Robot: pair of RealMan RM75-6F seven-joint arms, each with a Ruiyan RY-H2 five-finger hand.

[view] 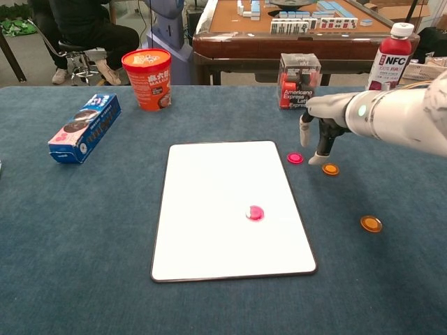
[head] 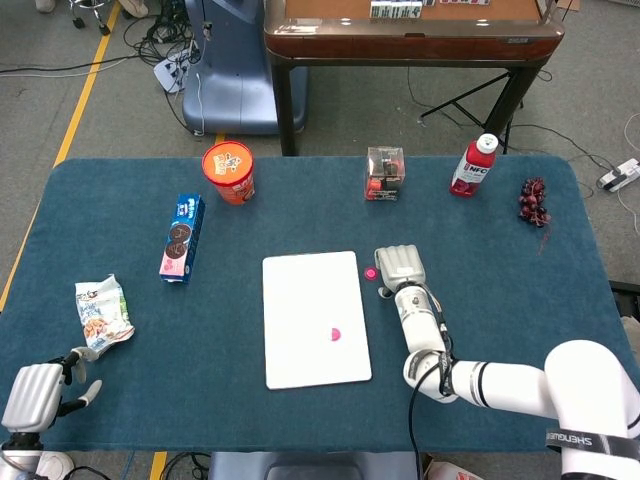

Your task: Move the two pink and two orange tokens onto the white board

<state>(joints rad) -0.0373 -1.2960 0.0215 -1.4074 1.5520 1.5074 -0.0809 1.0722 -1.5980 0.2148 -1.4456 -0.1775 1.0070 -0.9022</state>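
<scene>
Just off the right edge of the white board (view: 209,209), I have my right hand (view: 318,129) hanging over the blue cloth with its fingers pointing down and apart, holding nothing. Its fingertips (view: 313,160) sit between two tokens: a pink token (view: 295,158) just to the hand's left, beside the board's edge, and an orange token (view: 330,169) just to its right. From the chest view I cannot tell whether a fingertip touches the cloth. A second orange token (view: 371,223) lies nearer to me and further right of the hand, well clear of the board. The other pink token (view: 255,213) already lies on the board, left of the hand and closer to me. Beyond the hand stands a small clear box (view: 299,80), and a red bottle (view: 388,61) stands off to its right. My left hand (head: 32,392) shows only in the head view, at the near left corner of the table, far from the right one, fingers loosely apart and empty, just by a snack bag (head: 102,316).
</scene>
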